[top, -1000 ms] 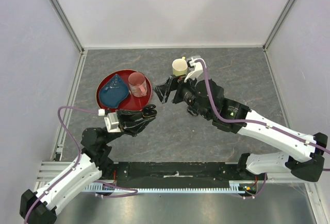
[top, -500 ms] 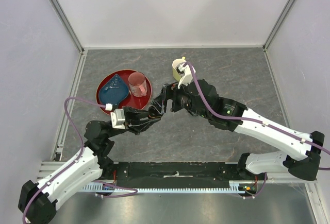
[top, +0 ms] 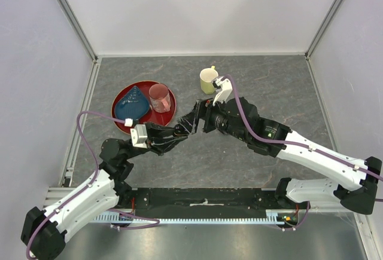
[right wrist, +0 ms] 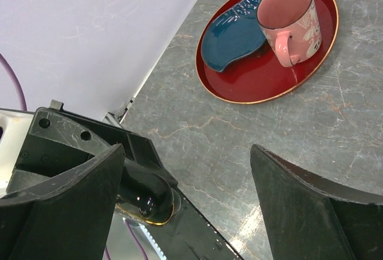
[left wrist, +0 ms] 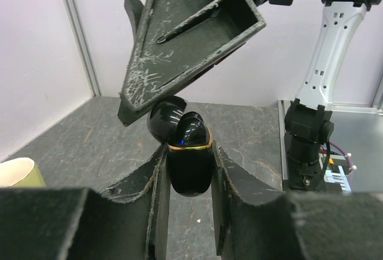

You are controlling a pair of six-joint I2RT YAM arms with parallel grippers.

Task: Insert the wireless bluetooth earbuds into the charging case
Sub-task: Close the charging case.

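The glossy black, gold-rimmed charging case (left wrist: 189, 167) stands upright with its lid tipped back, pinched between the fingers of the left gripper (top: 178, 132) above the grey stone-patterned table (top: 281, 86). The right gripper (right wrist: 187, 152), spread wide, hovers just over it. The round red tray (right wrist: 311, 72) lies nearby.

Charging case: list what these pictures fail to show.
- Left wrist view: the charging case shows only its outer shell; its inside is hidden.
- Right wrist view: a finger of the right gripper covers part of it.
- Top view: too small, lost among dark jaws.
- Earbuds: seen in no view.
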